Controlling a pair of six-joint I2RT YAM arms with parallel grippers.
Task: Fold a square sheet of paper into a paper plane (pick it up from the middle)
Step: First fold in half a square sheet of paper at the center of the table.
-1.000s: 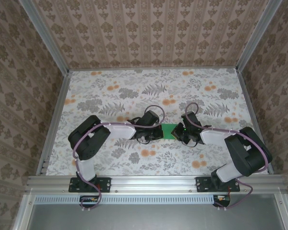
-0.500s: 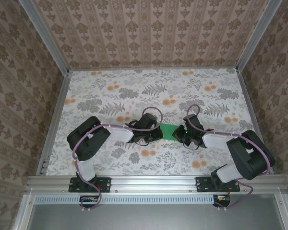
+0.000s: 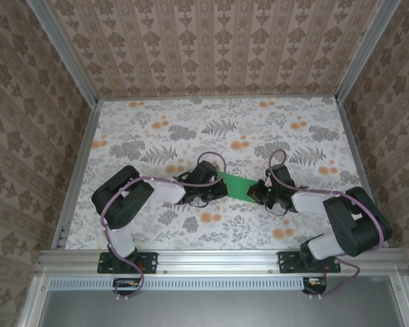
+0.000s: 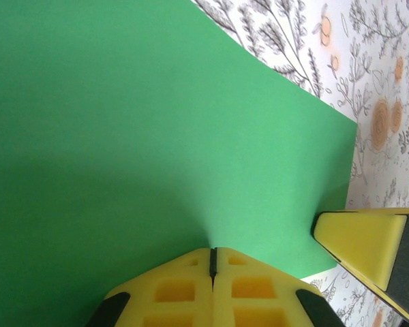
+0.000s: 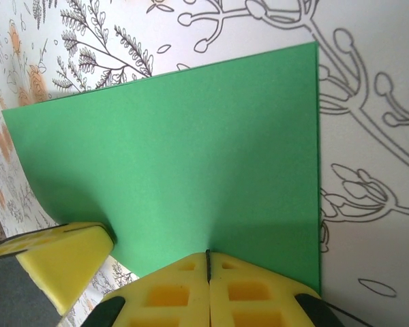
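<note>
Between left pincer (image 4: 213, 254) and right pincer (image 5: 208, 255), square sheet of paper (image 3: 240, 188) over cloth (image 3: 157, 129)

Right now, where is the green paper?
In the top view, the green paper is mid-table over the flowery cloth, pinched between the left claw on its left and the right claw on its right.

Top camera, high behind my bases, looks down on the worktop (image 3: 143, 129). Wrist cameras peer past my left end effector (image 4: 212, 253) and right end effector (image 5: 208, 256), tight on the square sheet of paper (image 3: 240, 188) all three share.
</note>
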